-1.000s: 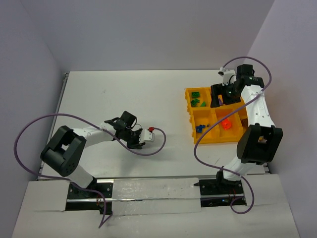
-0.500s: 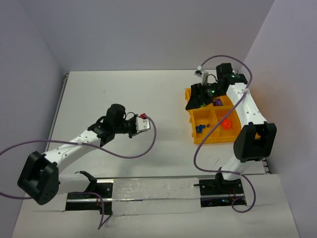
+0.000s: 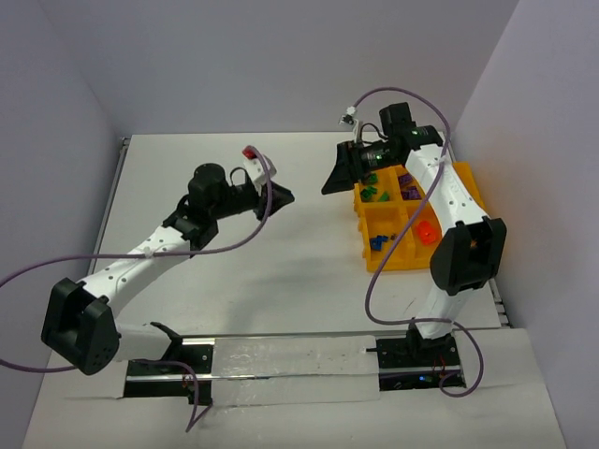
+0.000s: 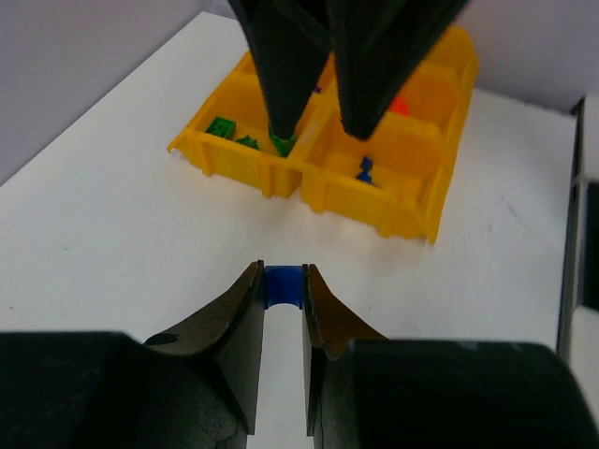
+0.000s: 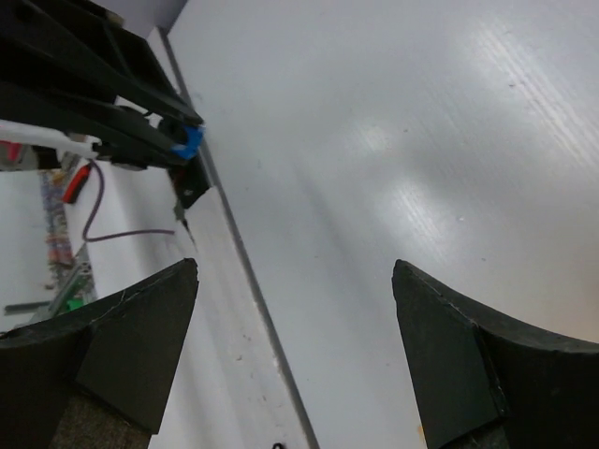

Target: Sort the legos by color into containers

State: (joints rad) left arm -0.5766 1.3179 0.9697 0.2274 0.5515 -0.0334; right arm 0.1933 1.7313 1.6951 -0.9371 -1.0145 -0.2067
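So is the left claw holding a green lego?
No, the left claw is pinching a blue lego between its tips.

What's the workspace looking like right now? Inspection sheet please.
Surface: white table, a few faint specks.
Job's things: yellow tray at right; green legos, purple legos, blue legos and orange legos in separate compartments; one blue brick outside it.
Clutter: nothing seen.
Grippers: left gripper shut on the blue brick; right gripper open, empty, pointing towards it.
Cables: left arm's cable loops off frame; right arm's cable crosses over the tray in the top view.
Surroundings: plain pale walls on three sides.
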